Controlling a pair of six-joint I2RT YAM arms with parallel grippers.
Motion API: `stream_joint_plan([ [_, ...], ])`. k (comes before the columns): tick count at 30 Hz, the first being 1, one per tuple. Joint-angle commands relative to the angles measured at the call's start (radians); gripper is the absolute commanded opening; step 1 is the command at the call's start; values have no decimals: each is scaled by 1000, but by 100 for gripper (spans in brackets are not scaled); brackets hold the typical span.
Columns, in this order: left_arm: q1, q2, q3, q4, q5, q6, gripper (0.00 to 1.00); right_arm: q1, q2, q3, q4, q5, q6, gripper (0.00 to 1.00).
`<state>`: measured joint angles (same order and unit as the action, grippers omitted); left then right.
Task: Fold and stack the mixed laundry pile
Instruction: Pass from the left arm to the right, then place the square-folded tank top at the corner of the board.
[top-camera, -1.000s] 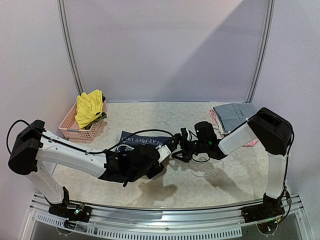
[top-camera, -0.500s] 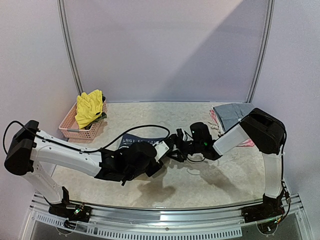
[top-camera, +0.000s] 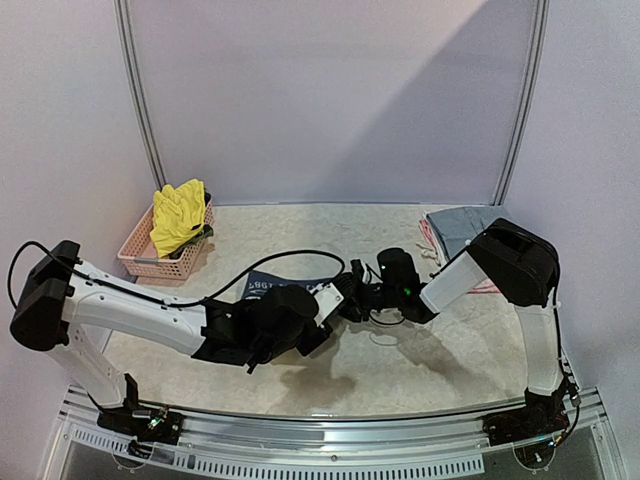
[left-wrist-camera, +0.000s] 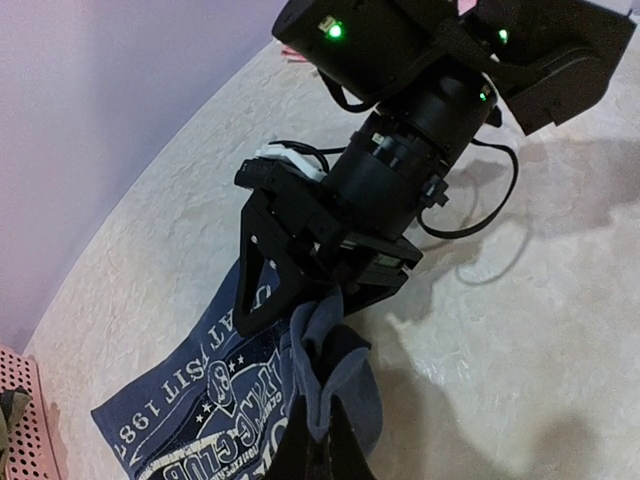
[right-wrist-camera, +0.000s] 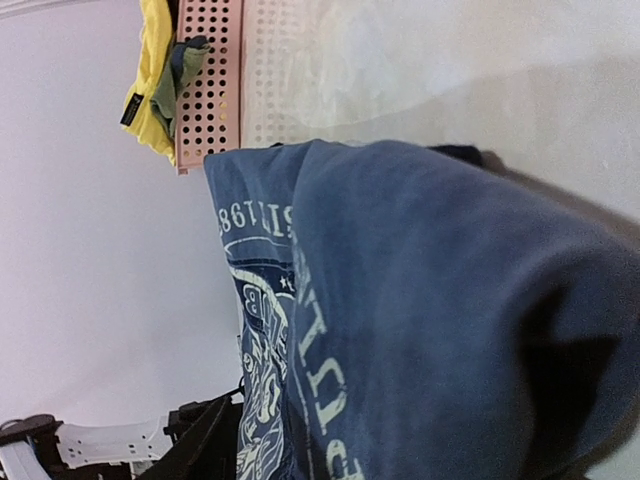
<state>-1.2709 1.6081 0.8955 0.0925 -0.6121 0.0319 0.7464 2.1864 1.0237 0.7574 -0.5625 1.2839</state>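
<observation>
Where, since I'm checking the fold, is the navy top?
In the top view, the navy blue top lies mid-table, pinched by the left end effector, right of the pink basket.

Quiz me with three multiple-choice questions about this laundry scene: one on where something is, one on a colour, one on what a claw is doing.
1. Where is the yellow garment?
A) on a shelf
B) in the pink basket
C) on the floor

2. What colour is the print on the navy T-shirt?
A) red
B) green
C) white

3. The left gripper is:
A) shut on the navy T-shirt
B) wide open
C) shut on nothing

Answers:
1 B, it spills over the basket's rim at the table's far left.
2 C, white lettering shows in both wrist views.
3 A, its fingertips pinch a raised fold of the cloth.
</observation>
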Motion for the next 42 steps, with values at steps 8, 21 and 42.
stream_joint_plan([
  [8,-55,47,78,-87,170,-72,50,-1,23,2,-1,0,-13,32],
  [21,-73,-184,-75,-187,258,-248,100,-27,-16,16,-177,-41,-165,0],
  [42,-47,-822,-314,-699,-111,-501,100,-140,-311,220,-1131,347,-942,0],
])
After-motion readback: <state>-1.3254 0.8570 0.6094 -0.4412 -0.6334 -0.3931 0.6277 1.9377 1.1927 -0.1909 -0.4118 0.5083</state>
